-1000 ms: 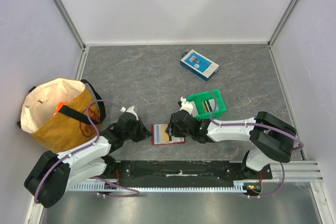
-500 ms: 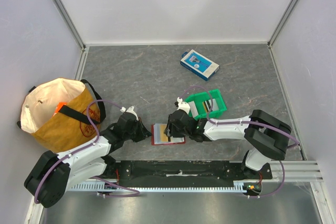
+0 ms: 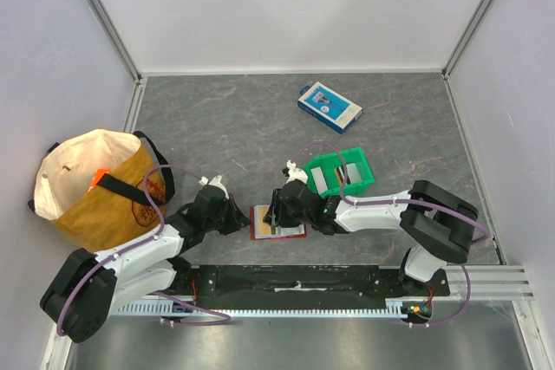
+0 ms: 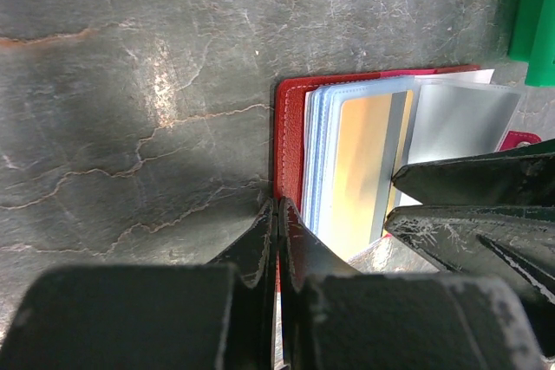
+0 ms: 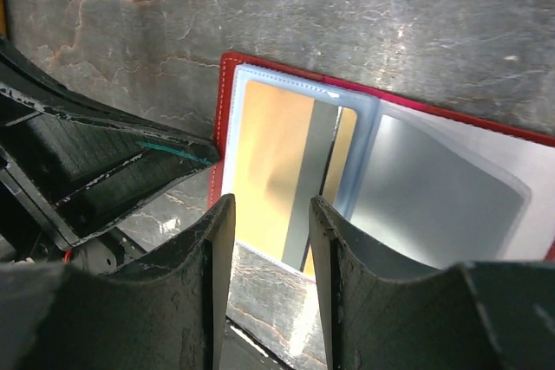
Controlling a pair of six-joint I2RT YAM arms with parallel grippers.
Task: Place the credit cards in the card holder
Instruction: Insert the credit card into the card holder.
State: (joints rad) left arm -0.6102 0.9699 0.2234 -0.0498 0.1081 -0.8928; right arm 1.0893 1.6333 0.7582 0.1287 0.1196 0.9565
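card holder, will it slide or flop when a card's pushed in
Probably floppy: clear sleeves fan loosely from the card holder. Thin, likely light and apt to slide, hence the shut left end effector at its edge.

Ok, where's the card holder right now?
In the top view the card holder lies open near the table's front edge, between the left fingers and right fingers, with the green bin just behind it to the right.

surface: grey stone-look table (image 3: pixel 217 119), veined, soft glare patches | walls: plain pale panels (image 3: pixel 286 6) along far, left, right edges | frame: aluminium posts (image 3: pixel 102 15) at far corners | near edge: black rail (image 3: pixel 295 279)
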